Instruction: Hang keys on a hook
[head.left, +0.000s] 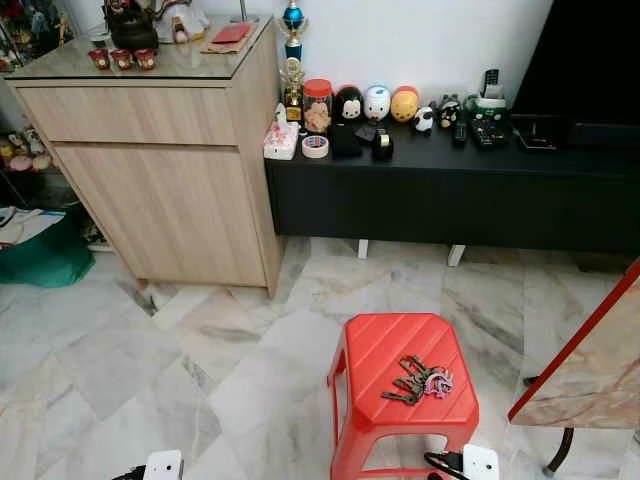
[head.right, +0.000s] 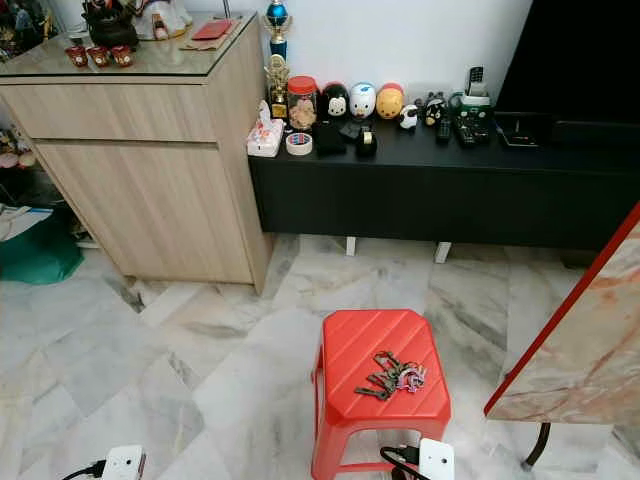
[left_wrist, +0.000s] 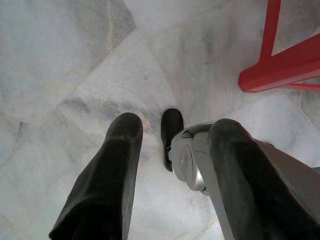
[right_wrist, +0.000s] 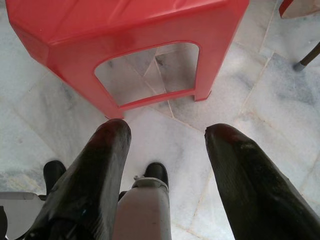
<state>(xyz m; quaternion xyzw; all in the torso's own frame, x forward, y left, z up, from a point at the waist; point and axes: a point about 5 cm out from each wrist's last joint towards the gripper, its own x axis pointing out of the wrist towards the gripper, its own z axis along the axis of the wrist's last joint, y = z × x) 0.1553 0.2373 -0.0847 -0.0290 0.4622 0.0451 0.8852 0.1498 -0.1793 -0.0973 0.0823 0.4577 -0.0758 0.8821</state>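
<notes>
A bunch of keys (head.left: 418, 380) with a pink tag lies on the top of a red plastic stool (head.left: 380, 345), toward its right front. The stool stands on the marble floor right before me. My left gripper (left_wrist: 175, 125) hangs open over the floor, to the left of the stool's leg (left_wrist: 280, 65), with nothing between its fingers. My right gripper (right_wrist: 167, 130) is open too, low in front of the stool's side (right_wrist: 125, 30) and below its top. Both wrists (head.left: 163, 465) (head.left: 480, 462) show at the bottom edge of the eye views.
A light wooden cabinet (head.left: 170, 180) stands at the back left, and next to it a low black console (head.left: 450, 190) carries figurines and remotes. A marble tabletop (head.left: 590, 370) with a red edge juts in at the right. A green bag (head.left: 45, 255) lies far left.
</notes>
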